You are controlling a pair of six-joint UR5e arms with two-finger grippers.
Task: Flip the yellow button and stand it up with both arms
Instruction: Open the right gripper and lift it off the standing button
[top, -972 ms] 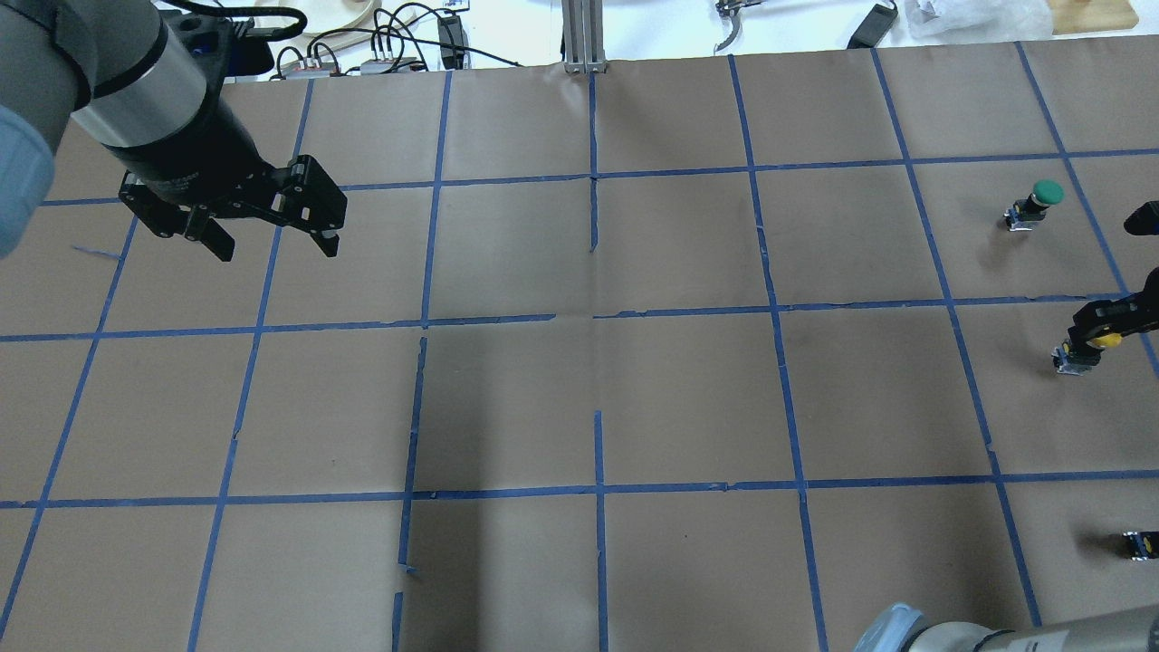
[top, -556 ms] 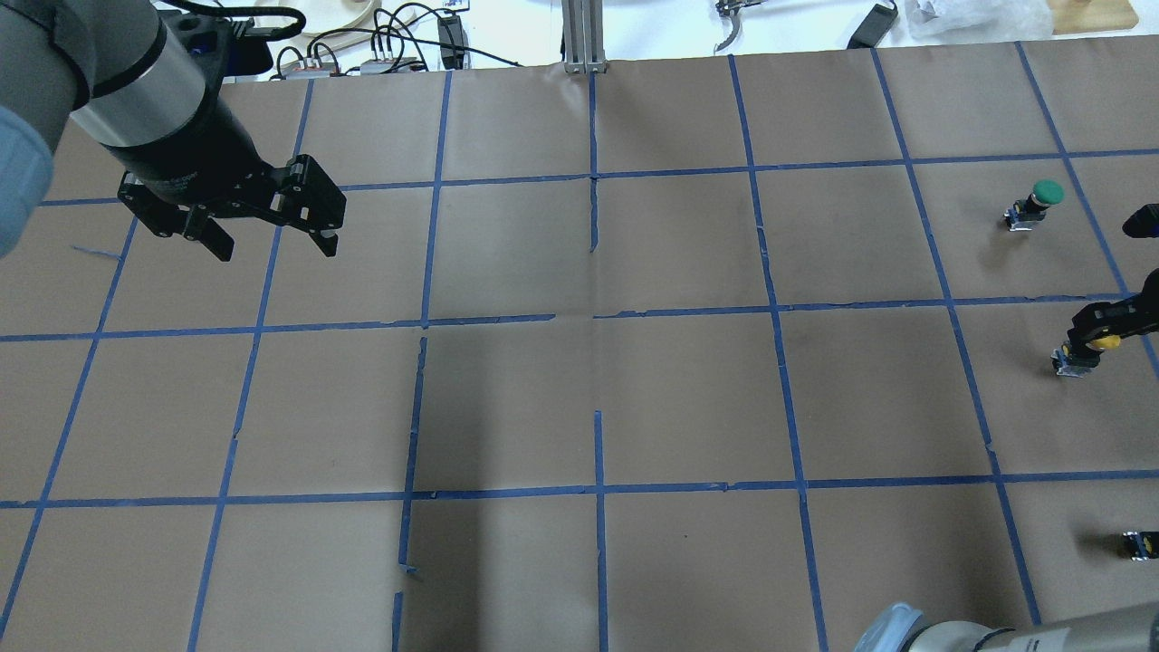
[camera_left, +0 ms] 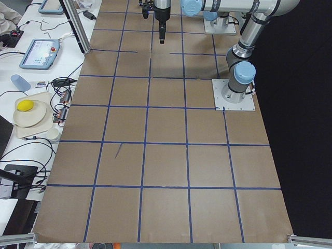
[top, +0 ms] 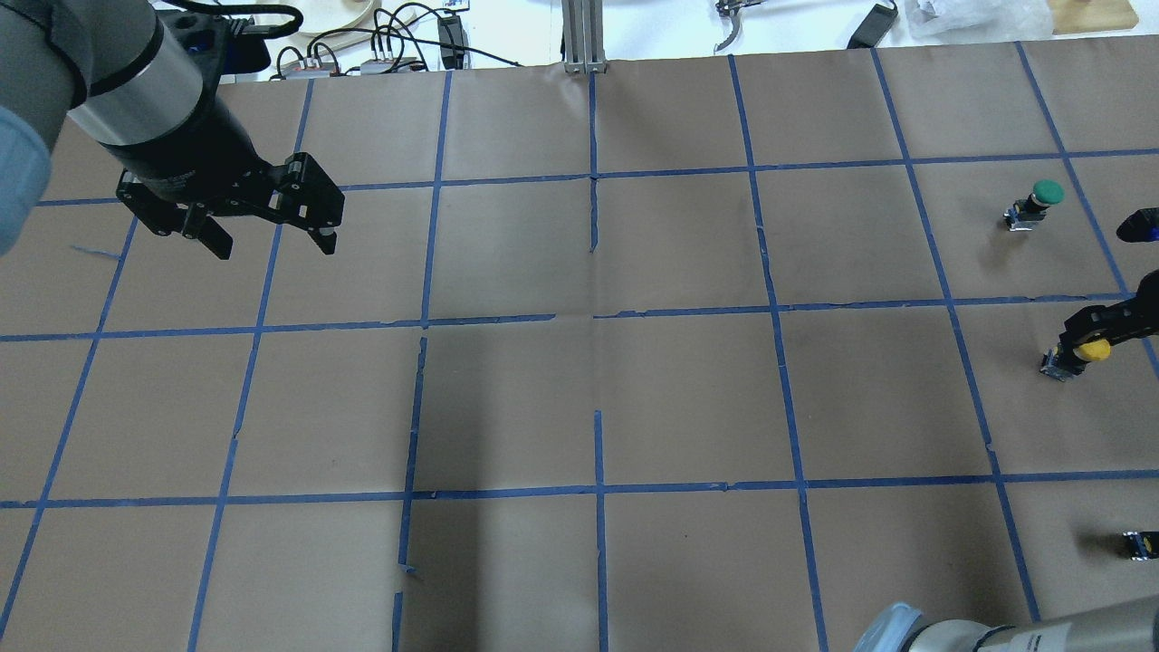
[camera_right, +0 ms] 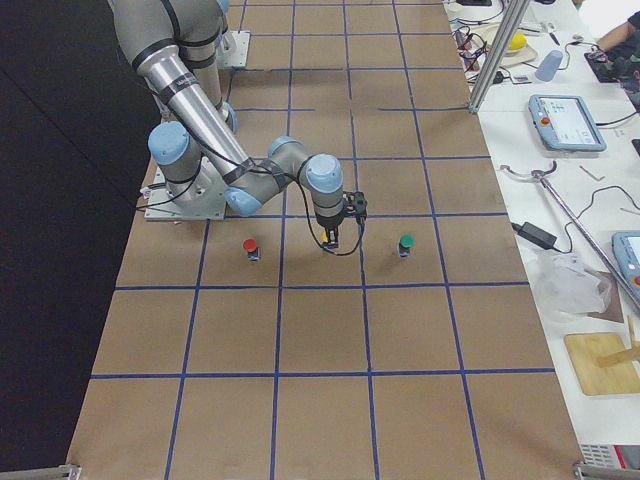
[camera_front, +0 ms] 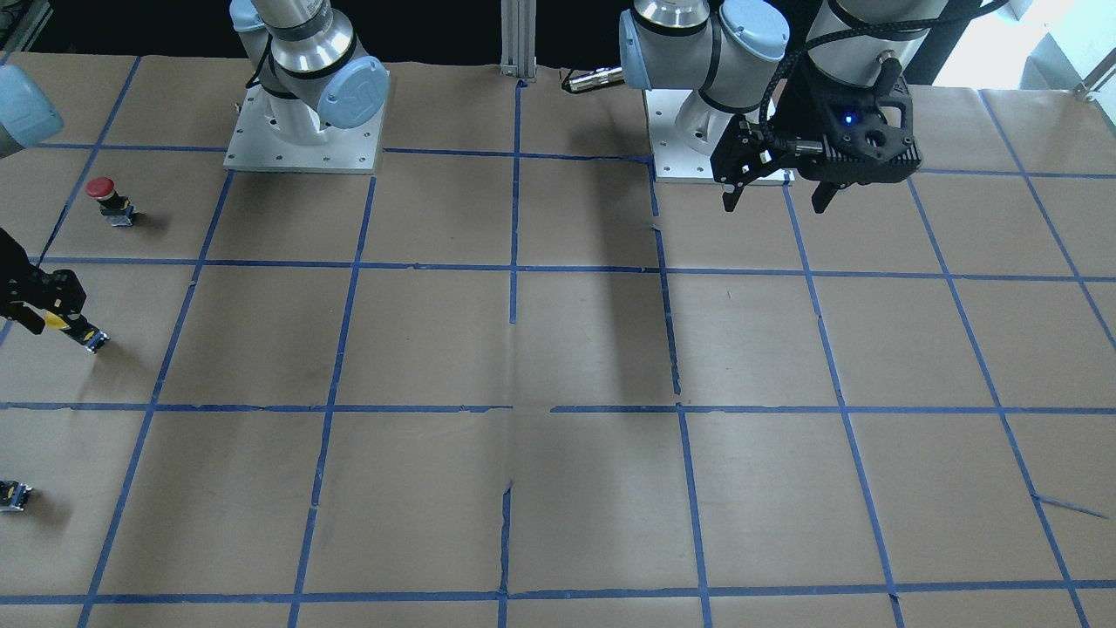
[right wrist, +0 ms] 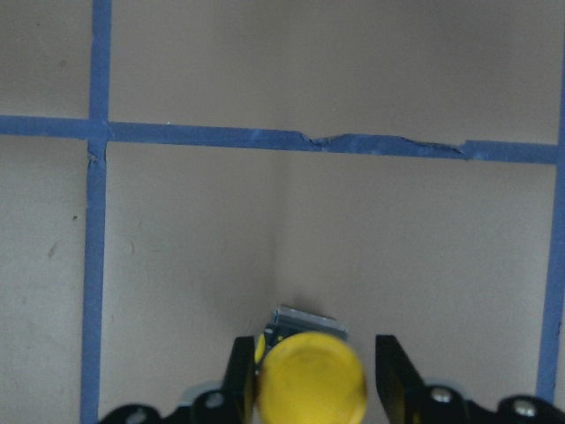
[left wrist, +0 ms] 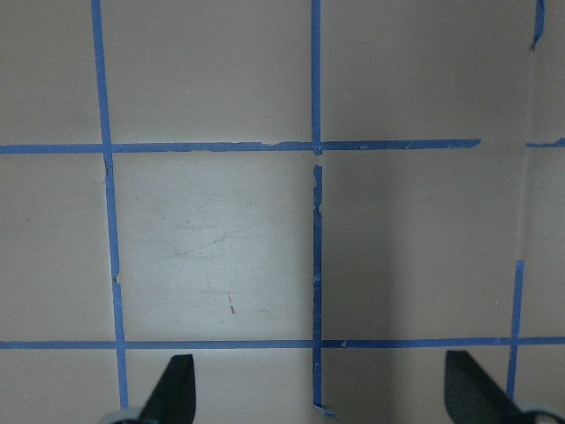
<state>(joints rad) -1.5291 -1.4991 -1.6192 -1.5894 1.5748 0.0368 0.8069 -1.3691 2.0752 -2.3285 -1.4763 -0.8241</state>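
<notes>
The yellow button (top: 1094, 349) has a round yellow cap, a short black body and a metallic base (top: 1053, 364). It is tilted at the far right of the table, its base toward the table's middle. My right gripper (top: 1087, 333) is opening around its cap. In the right wrist view the cap (right wrist: 311, 382) sits between the two black fingers (right wrist: 240, 375). In the front view the button (camera_front: 74, 330) is at the left edge under that gripper (camera_front: 42, 303). My left gripper (top: 272, 240) hovers open and empty at the far left; it also shows in the front view (camera_front: 776, 199).
A green-capped button (top: 1037, 201) stands beyond the yellow one. A red-capped button (camera_front: 106, 199) stands nearer the robot's base. A tiny black-and-yellow block (top: 1139, 543) lies at the right edge. Brown paper with a blue tape grid (top: 598, 317) covers the table.
My right gripper has opened slightly around the yellow button. The left gripper has barely moved.
</notes>
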